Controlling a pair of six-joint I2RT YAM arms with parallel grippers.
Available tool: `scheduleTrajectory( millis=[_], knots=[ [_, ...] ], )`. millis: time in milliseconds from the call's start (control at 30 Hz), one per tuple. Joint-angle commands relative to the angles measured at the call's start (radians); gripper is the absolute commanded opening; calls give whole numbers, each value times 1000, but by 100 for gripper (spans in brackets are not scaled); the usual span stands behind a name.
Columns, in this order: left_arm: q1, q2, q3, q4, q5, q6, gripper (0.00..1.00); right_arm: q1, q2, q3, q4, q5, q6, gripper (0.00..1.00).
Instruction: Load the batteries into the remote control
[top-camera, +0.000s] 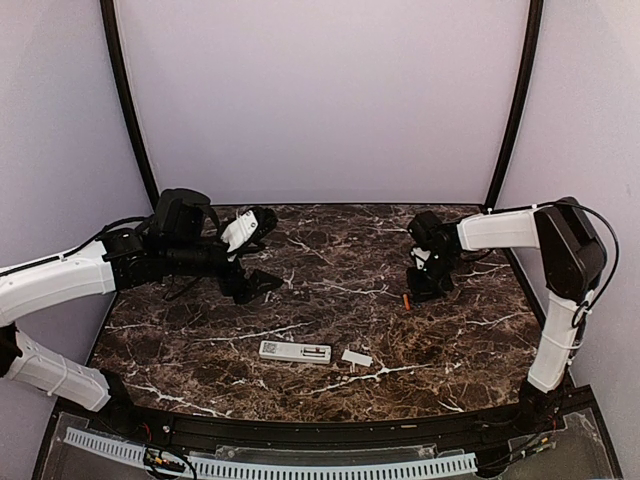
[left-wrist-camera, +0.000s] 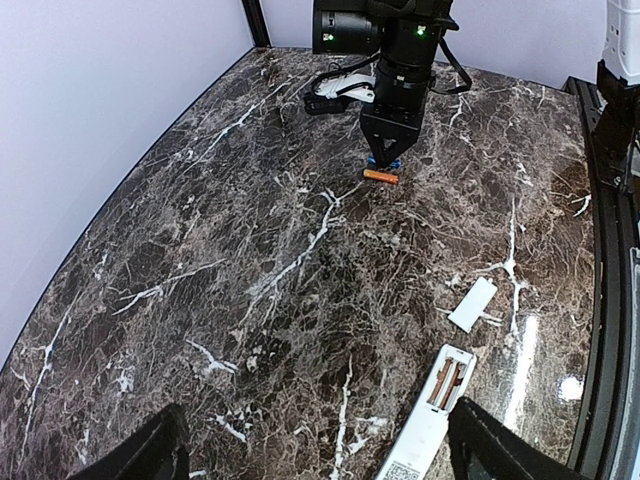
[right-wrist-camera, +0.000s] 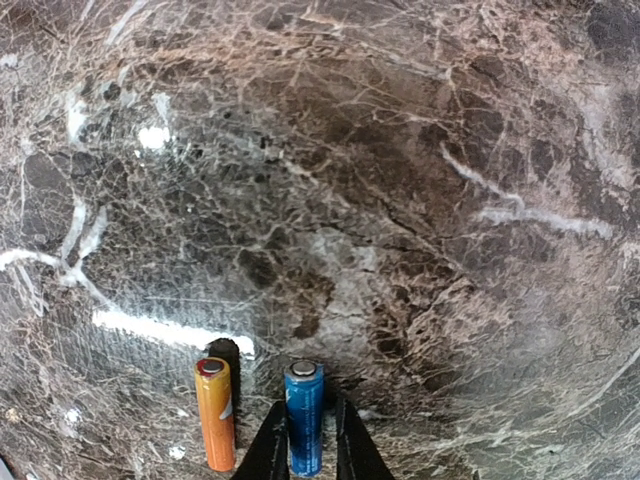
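A dark brown marbled desk (top-camera: 200, 350), veined in white and glossy enough to carry bright reflections, is enclosed by plain pale lilac walls (top-camera: 320, 90) and two curved black posts (top-camera: 128, 100). The remote control (top-camera: 295, 351) is laid back-up near the front edge at the middle, its battery recess uncovered, with a small white cover (top-camera: 356, 357) just beside it. At the right rear, the blue battery (right-wrist-camera: 304, 418) is between the slightly open fingers of the right hand (right-wrist-camera: 308, 405) while lying on the desk. The orange battery (right-wrist-camera: 214, 412) is seen parallel and just beside it. The left hand (top-camera: 258, 255) is held spread wide above the left rear, gripping nothing.
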Motion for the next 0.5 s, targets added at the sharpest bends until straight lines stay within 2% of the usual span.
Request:
scheduleTrajectory(
  millis=[0,233,467],
  knots=[
    [5,-5,18,9,-2,12,89,-17,33,-34,1,5,-8,16],
    [5,-1,24,8,-1,12,89,-18,19,-45,-43,27,2,20],
    [5,-4,18,16,-1,11,89,-12,-17,-90,-41,32,16,20]
  ],
)
